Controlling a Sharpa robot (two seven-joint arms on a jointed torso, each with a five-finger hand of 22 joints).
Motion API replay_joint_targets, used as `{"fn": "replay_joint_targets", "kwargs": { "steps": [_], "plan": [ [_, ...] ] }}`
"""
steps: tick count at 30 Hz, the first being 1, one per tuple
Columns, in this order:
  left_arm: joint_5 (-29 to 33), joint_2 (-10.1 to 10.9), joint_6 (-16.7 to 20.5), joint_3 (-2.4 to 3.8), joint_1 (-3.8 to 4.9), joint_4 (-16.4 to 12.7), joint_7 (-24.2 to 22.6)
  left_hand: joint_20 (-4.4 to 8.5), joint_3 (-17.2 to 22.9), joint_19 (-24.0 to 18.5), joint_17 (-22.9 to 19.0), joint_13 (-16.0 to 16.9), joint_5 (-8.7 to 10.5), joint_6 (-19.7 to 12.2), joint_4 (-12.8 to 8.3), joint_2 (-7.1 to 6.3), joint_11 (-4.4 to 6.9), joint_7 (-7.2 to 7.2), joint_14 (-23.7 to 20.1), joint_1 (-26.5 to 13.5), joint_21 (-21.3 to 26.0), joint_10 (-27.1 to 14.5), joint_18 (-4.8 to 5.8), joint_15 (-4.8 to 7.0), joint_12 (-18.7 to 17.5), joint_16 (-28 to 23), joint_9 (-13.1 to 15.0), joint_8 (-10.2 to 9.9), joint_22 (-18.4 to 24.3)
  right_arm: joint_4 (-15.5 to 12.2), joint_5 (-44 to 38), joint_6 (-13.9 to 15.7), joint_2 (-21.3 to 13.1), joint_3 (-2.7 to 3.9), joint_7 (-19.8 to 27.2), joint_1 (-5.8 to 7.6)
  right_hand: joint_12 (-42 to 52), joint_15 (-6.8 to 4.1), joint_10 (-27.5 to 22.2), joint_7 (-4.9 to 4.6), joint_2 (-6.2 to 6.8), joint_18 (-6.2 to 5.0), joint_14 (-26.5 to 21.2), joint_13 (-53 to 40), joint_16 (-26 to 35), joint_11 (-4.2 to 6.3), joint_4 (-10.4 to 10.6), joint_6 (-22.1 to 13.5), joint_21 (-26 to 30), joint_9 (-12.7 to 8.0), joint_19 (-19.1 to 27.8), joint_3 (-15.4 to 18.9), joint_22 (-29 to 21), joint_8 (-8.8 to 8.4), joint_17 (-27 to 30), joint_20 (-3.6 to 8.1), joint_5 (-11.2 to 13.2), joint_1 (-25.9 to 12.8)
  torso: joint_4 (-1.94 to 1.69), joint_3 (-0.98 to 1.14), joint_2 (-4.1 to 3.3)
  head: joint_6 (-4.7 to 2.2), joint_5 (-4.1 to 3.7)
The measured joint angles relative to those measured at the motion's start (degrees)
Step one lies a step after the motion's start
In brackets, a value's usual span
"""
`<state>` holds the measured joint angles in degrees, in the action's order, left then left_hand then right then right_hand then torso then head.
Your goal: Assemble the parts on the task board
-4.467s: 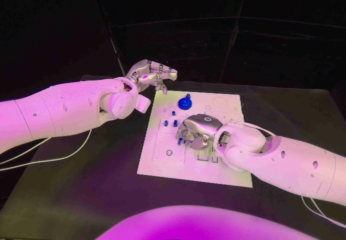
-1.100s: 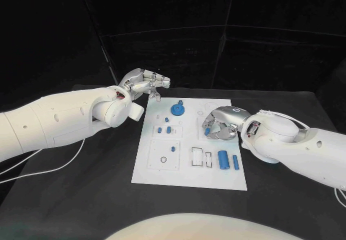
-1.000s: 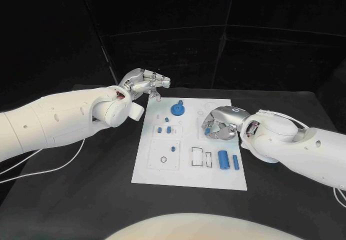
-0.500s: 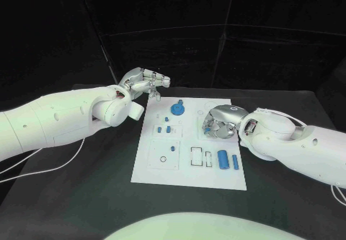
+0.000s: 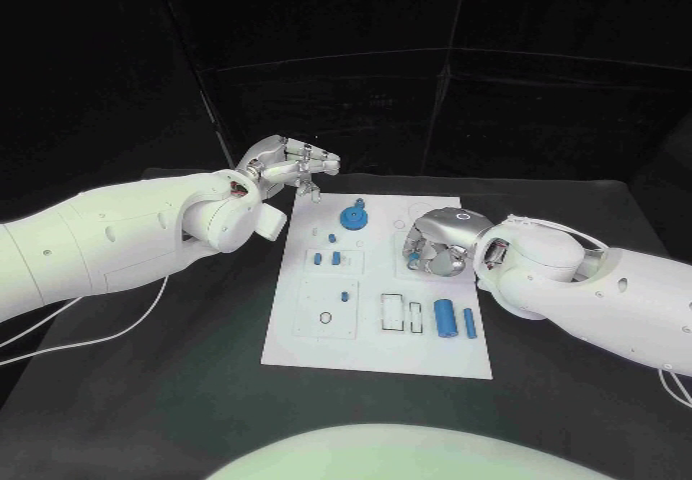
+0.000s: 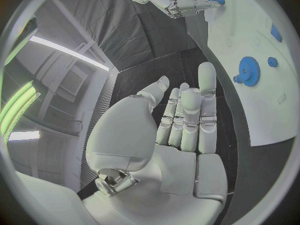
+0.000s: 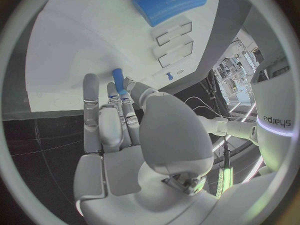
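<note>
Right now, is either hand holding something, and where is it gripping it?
The right hand holds a small blue peg by its lower end, between fingertips. The left hand holds nothing.

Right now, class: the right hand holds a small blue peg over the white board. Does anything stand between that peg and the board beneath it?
Nothing visible does. The right hand pinches the small blue peg in its fingertips above a bare patch of the white board. The blue gear and the two blue cylinders lie off to the sides.
</note>
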<state>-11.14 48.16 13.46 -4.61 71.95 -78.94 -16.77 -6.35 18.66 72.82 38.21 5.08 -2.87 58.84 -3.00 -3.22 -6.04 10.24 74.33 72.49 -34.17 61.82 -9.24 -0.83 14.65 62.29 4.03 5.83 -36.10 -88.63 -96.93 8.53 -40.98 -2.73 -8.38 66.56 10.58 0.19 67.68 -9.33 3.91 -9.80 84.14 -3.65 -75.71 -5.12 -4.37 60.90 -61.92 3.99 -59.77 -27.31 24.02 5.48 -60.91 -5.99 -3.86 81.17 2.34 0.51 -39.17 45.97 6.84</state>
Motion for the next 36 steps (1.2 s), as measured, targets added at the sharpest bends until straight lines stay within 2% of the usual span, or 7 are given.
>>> {"fn": "replay_joint_targets", "kwargs": {
  "steps": [8, 15, 17, 19, 24, 30, 36],
  "plan": [
    [0.0, 0.02, -0.17, 0.0, 0.0, -0.03, 0.17, 0.0, 0.0, 0.0, -0.07, 0.0, 0.0, -0.19, 0.0, 0.0, 0.0, 0.19, 0.0, 0.0, 0.0, 0.0, 0.0, 0.0, 0.0, 0.0, 0.0, 0.0, 0.05, -1.37, -0.53, 0.55, -0.93, -0.06, -0.37, -0.12, -0.51, 0.0, 0.2, 0.1, -0.08, 0.01, 0.0, -0.01, -0.2, -0.2, -0.83, 0.1, -0.6, 0.0, 0.18, -1.56, 0.34, 0.0, -0.05, 0.18, 0.33, 0.5, 0.01, 0.01, 0.03, -0.17, -0.02],
    [0.0, 0.02, -0.25, -0.01, 0.0, -0.02, 0.26, 0.0, 0.0, 0.0, -0.07, 0.0, 0.0, -0.19, 0.0, 0.0, 0.0, 0.19, 0.0, 0.0, 0.0, 0.0, 0.0, 0.0, 0.0, 0.0, 0.0, 0.0, 0.04, -3.88, 0.01, 2.9, -2.69, 0.02, -0.29, -0.07, -0.84, 0.0, 0.2, -0.1, -0.08, 0.0, 0.0, -0.1, -0.2, -0.2, -1.32, 0.29, -1.04, -0.05, 0.18, -2.38, 0.58, -0.21, -0.31, 0.17, 0.55, 0.51, 0.01, -0.01, 0.02, -0.24, -0.15],
    [0.0, 0.02, -0.25, -0.01, 0.0, -0.02, 0.28, 0.0, 0.0, 0.0, -0.07, 0.0, 0.0, -0.19, 0.0, 0.0, 0.0, 0.19, 0.0, 0.0, 0.0, 0.0, 0.0, 0.0, 0.0, 0.0, 0.0, 0.0, 0.04, -4.56, 0.42, 3.44, -3.07, 0.28, -0.15, -0.1, -0.85, 0.0, 0.21, -0.1, -0.08, 0.0, 0.0, -0.33, -0.2, -0.22, -1.32, 0.3, -1.05, -0.05, 0.18, -2.38, 0.59, -0.21, -0.3, 0.17, 0.55, 0.51, 0.01, -0.01, -0.01, -0.26, -0.16],
    [0.0, 0.02, -0.26, -0.01, 0.0, -0.02, 0.3, 0.0, 0.0, 0.0, -0.07, 0.0, 0.0, -0.19, 0.0, 0.0, 0.0, 0.19, 0.0, 0.0, 0.0, 0.0, 0.0, 0.0, 0.0, 0.0, 0.0, 0.0, 0.04, -5.29, 1.26, 4.21, -3.37, 1.22, 0.11, -0.14, -0.94, 0.0, 0.4, -0.1, -0.08, 0.0, 0.0, -0.33, -0.2, -0.4, -1.32, 0.3, -1.05, -0.05, 0.18, -2.38, 0.65, -0.21, -0.3, 0.17, 0.55, 0.51, 0.01, -0.02, -0.02, -0.29, -0.16],
    [0.0, 0.05, -0.26, -0.01, 0.0, -0.04, 0.33, 0.0, 0.0, 0.0, -0.12, -0.01, 0.0, -0.19, 0.0, 0.0, 0.0, 0.19, 0.0, 0.0, 0.0, 0.0, 0.0, 0.0, 0.0, 0.0, 0.0, 0.0, 0.04, -7.17, 3.74, 5.92, -4.02, 2.62, 0.76, -0.08, -0.95, 0.0, 0.4, -0.1, -0.08, 0.0, 0.0, -0.26, -0.5, -0.41, -1.45, 0.3, -1.05, -0.05, 0.18, -2.51, 0.7, -0.26, -0.42, 0.17, 0.66, 0.51, 0.01, -0.03, -0.02, -0.35, -0.14],
    [0.0, 0.05, -0.26, -0.01, 0.0, -0.08, 0.34, 0.0, 0.0, 0.0, -0.12, -0.01, 0.0, -0.19, 0.0, 0.0, 0.0, 0.19, 0.0, 0.0, 0.0, 0.0, 0.0, 0.0, 0.0, 0.0, 0.0, 0.0, 0.04, -8.99, 6.65, 7.13, -3.22, 3.18, 1.68, -0.04, -1.14, 0.01, 0.4, -0.11, -0.08, 0.01, 0.0, -0.08, -0.5, -0.4, -1.46, 0.3, -1.27, -0.05, 0.18, -2.58, 0.71, -0.4, -0.54, 0.17, 0.68, 0.51, -0.02, -0.05, -0.02, -0.33, 0.08],
    [0.0, -0.34, -0.26, -0.01, 0.01, -0.01, 0.34, 0.0, 0.0, 0.0, -0.18, -0.01, 0.0, -0.19, 0.0, 0.0, 0.0, 0.19, -0.21, 0.0, 0.21, 0.0, 0.01, -0.21, 0.0, 0.0, 0.0, 0.0, 0.14, -9.4, 8.75, 7.39, 2.04, 3.29, 3.21, -0.11, -1.18, 0.01, 0.4, -0.1, -0.08, 0.01, 0.0, -0.09, -0.5, -0.4, -1.45, 0.29, -1.27, -0.04, 0.18, -2.82, 0.79, -0.4, -0.6, 0.17, 0.39, 0.5, -0.03, -0.03, -0.09, -0.36, 0.43]
  ]
}}
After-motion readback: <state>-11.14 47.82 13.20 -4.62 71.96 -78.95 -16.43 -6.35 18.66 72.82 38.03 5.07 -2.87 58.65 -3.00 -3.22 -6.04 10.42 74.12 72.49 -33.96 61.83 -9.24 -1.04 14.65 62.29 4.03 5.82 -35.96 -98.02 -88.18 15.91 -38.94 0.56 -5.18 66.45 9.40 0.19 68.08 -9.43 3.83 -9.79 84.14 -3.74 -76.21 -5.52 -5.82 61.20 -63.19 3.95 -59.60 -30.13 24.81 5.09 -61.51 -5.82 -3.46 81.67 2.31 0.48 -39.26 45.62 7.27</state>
